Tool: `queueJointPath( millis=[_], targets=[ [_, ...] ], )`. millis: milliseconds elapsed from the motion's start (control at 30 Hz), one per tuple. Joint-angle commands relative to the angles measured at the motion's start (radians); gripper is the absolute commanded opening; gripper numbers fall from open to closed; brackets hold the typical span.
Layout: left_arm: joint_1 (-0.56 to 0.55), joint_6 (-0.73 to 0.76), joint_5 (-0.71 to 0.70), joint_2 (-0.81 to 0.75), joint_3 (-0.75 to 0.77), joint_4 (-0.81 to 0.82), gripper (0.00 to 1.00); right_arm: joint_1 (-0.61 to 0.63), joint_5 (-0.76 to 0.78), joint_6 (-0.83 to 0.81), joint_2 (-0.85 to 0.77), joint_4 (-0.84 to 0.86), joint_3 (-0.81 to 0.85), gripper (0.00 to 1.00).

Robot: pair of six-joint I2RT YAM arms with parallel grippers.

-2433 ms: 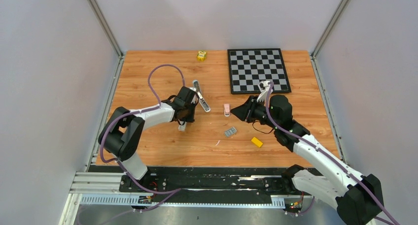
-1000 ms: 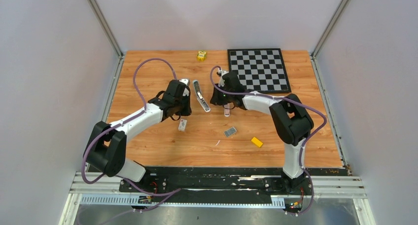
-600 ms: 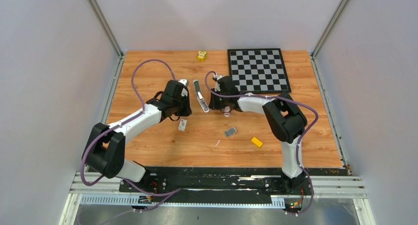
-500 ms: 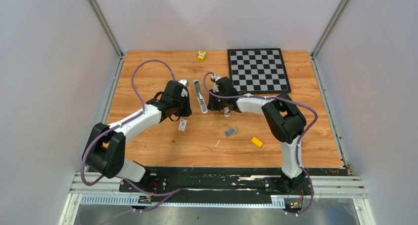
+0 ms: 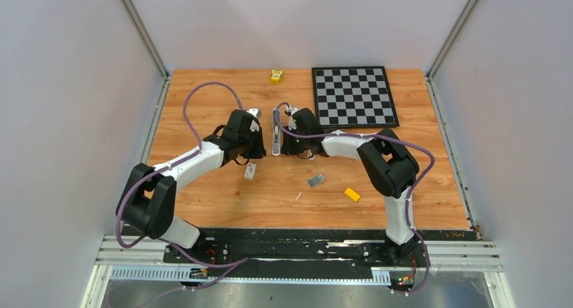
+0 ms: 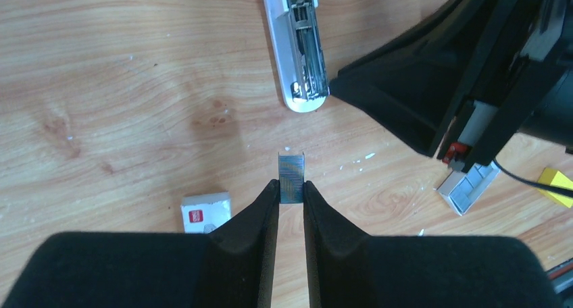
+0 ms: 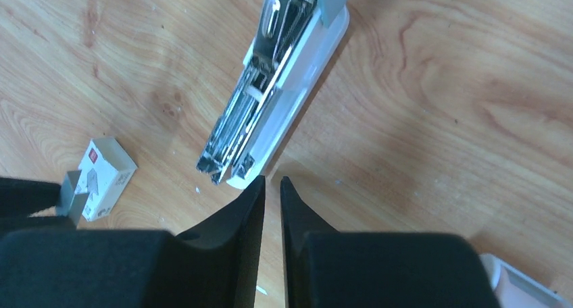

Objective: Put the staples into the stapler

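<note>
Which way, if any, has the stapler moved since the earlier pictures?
Yes. The stapler has pivoted: its near end swung left, away from the chessboard, so it lies straighter than before.

A black-and-white chessboard [image 5: 354, 96] lies flat at the far right of the wooden tabletop [image 5: 196, 193]. Just left of it, at the far edge, sits a small yellow toy [image 5: 276, 76]. A yellow block [image 5: 352, 194] lies nearer, right of centre. A small white box with a red logo [image 5: 251, 171] lies left of centre.
</note>
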Motion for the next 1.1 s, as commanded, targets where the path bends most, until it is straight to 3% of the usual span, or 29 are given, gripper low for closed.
queueJointPath(
  millis=[0,267,533,633,767,833,1067],
  targets=[
    [0.007,0.021,0.031,0.054,0.059,0.031,0.20,0.003,-0.006,-0.016,-0.073,-0.023,-0.051,0.18],
    [0.005,-0.031,0.019,0.110,0.114,0.013,0.20,-0.021,0.039,-0.029,-0.289,-0.042,-0.218,0.25],
    [-0.043,-0.048,-0.061,0.184,0.205,-0.044,0.20,-0.027,0.081,-0.036,-0.478,-0.064,-0.350,0.47],
    [-0.057,-0.055,-0.078,0.208,0.241,-0.060,0.20,-0.026,0.100,-0.057,-0.552,-0.097,-0.384,0.67],
    [-0.083,-0.063,-0.134,0.229,0.275,-0.070,0.19,-0.030,0.146,-0.079,-0.643,-0.128,-0.433,0.80],
    [-0.094,-0.070,-0.152,0.242,0.288,-0.073,0.19,-0.034,0.158,-0.085,-0.679,-0.131,-0.457,0.97],
    [-0.113,-0.080,-0.188,0.283,0.306,-0.075,0.19,-0.048,0.183,-0.091,-0.757,-0.163,-0.510,1.00]
  ],
)
